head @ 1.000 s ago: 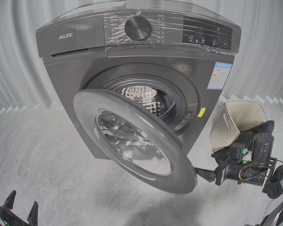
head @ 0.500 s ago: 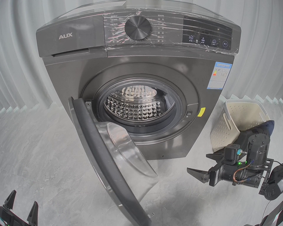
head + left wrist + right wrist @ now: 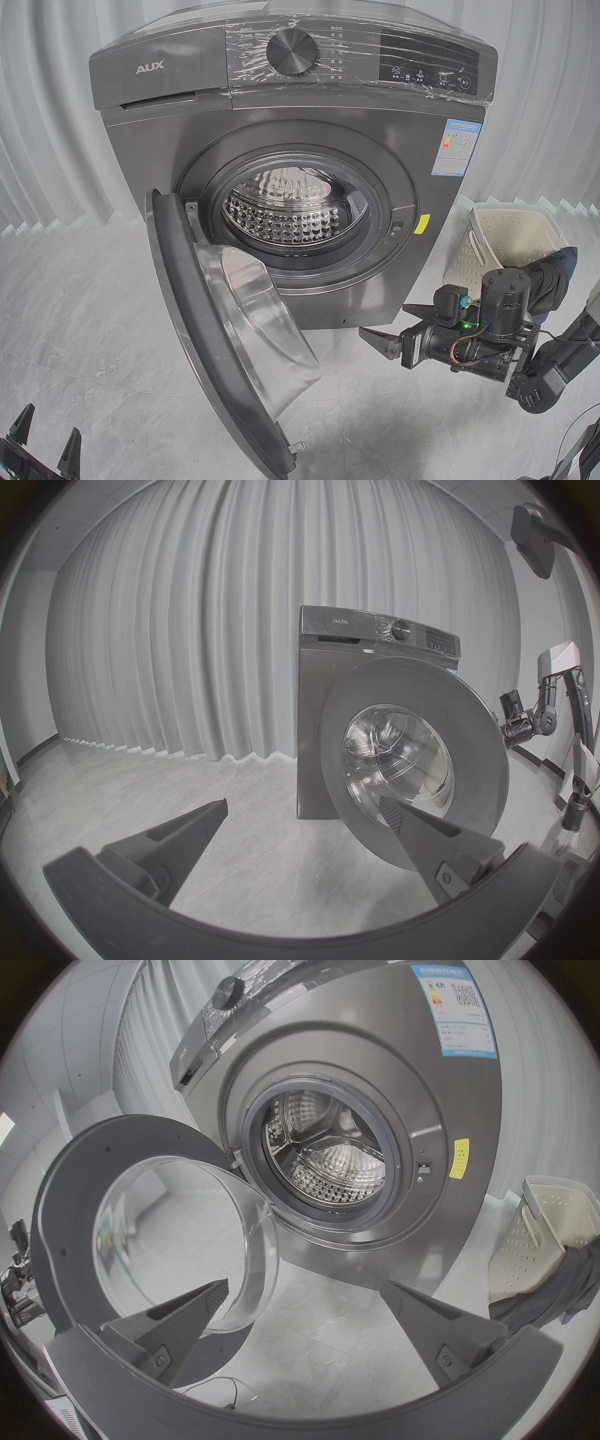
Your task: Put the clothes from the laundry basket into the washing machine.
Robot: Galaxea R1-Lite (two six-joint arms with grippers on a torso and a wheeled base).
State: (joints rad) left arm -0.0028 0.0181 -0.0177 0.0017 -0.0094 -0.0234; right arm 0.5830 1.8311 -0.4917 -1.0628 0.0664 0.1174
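Our right hand [image 3: 384,320], fingers apart, hangs low before the grey front-loading washing machine [image 3: 156,144]. It sits between the machine's open round glass door [image 3: 187,300] and the cream perforated plastic laundry basket [image 3: 500,234] on the floor. Dark clothes [image 3: 553,281] drape over the basket's rim. Our left hand [image 3: 50,419] is likewise spread.

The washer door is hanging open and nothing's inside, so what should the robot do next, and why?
Probably move the right gripper left to the door and push it open wider, before going to the laundry basket for the dark clothes draped over its rim. The door stands open but not all the way, the drum looks empty, and that gripper is open and holds nothing, just in front of the washing machine.
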